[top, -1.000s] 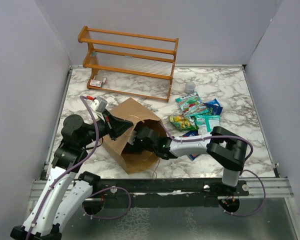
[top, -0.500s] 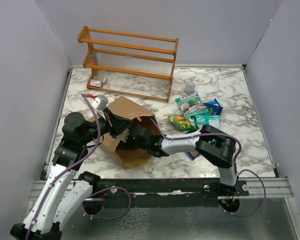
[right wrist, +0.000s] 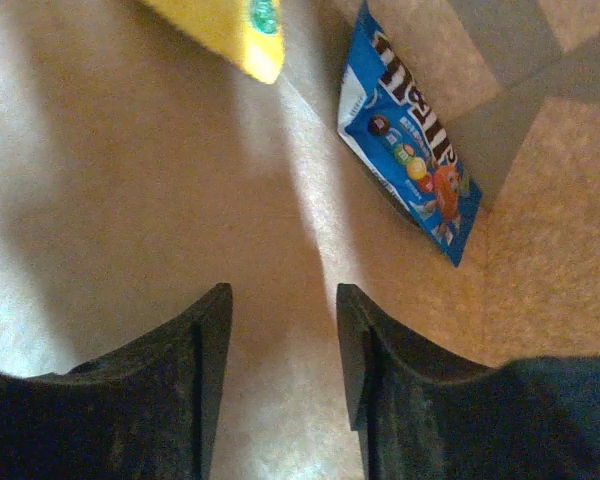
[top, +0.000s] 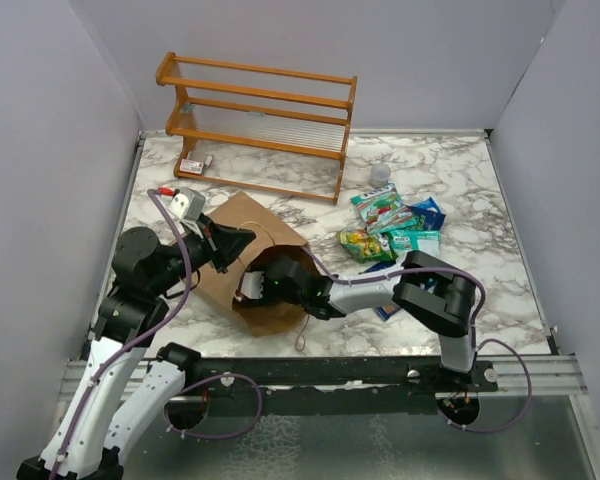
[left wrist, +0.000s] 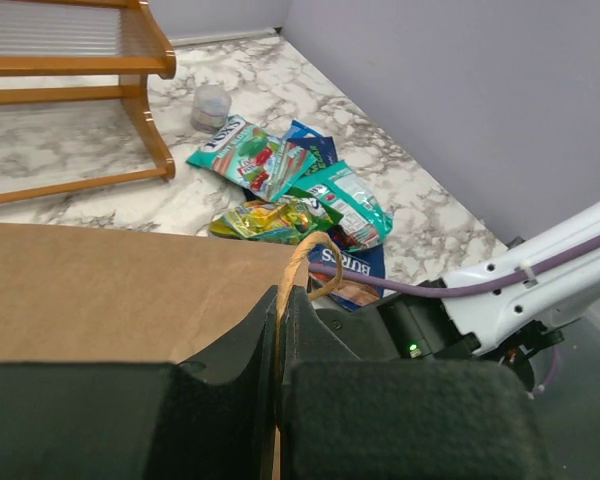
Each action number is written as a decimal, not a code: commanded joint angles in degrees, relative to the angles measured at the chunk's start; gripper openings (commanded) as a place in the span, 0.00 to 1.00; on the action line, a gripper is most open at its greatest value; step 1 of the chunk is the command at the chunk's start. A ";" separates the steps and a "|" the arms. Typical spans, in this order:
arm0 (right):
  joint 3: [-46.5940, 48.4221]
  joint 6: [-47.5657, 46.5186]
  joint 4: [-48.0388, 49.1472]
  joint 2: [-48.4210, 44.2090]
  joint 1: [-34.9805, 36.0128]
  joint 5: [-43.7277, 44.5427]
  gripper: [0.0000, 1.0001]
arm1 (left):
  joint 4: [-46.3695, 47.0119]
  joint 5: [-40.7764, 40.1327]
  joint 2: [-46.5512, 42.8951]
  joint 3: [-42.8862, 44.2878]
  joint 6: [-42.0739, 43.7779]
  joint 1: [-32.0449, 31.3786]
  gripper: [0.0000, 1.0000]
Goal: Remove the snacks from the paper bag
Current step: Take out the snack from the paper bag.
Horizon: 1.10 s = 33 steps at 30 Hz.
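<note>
The brown paper bag lies on its side left of centre, mouth toward the right. My left gripper is shut on the bag's twisted handle and holds the mouth open; in the left wrist view the handle runs between its closed fingers. My right gripper is open and empty, deep inside the bag. Ahead of it on the bag's floor lie a blue candy packet and a yellow packet. Several snacks lie piled outside, with a dark blue pouch partly under the right arm.
A wooden rack stands at the back. A red-and-white flat packet lies by its left foot. A small clear cup stands beside its right leg. Grey walls close off three sides.
My right arm has moved slightly left inside the bag. My left gripper has drawn the bag's rim up and to the left, and the bag has shifted with it.
</note>
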 commanded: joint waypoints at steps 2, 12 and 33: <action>-4.40 -15.97 4.74 -6.97 0.38 -9.66 0.54 | -2.72 -4.98 -2.86 1.11 4.00 -0.20 0.00; 4.27 -22.50 4.41 0.33 1.17 -5.39 0.66 | -0.07 1.71 -2.14 -0.12 4.15 -0.14 0.00; 22.70 -24.81 5.45 20.37 1.18 1.33 0.63 | 7.25 10.29 -1.65 -2.00 -1.89 -0.16 0.00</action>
